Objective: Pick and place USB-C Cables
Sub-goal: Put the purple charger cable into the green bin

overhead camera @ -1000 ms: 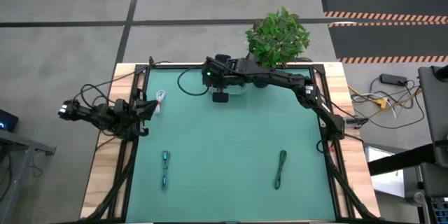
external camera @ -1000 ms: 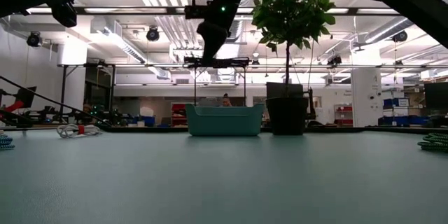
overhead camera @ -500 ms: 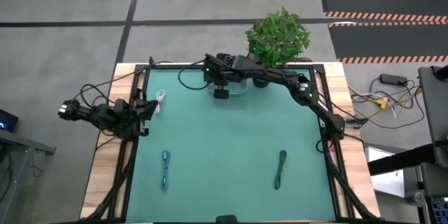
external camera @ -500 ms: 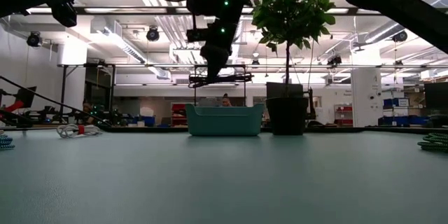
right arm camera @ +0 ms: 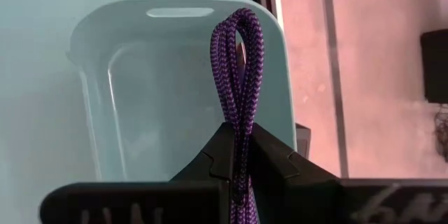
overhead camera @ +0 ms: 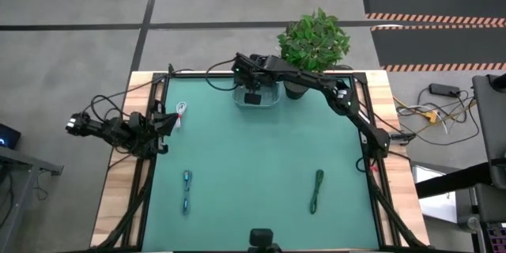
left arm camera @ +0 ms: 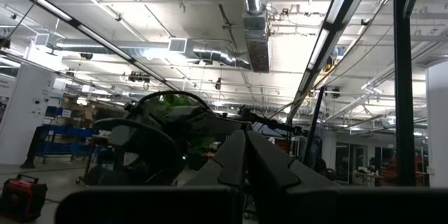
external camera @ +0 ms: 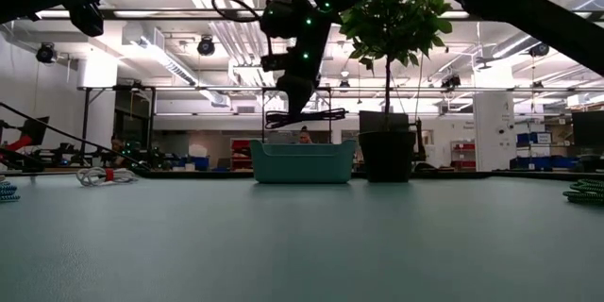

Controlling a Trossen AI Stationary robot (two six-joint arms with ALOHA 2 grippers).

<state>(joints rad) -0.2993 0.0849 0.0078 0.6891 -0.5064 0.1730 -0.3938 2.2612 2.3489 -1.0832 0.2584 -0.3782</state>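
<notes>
- Above the teal bin [right arm camera: 185, 87] at the table's far edge, the right gripper [right arm camera: 238, 155] pinches a purple braided cable [right arm camera: 241, 63].
- Left gripper [left arm camera: 245, 157] – fingers pressed together – waits at the left edge.

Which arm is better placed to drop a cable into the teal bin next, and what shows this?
The right. Its pincer is shut on a purple cable directly above the teal bin. The left pincer waits, shut and empty, at the table's left edge, far from the bin.
</notes>
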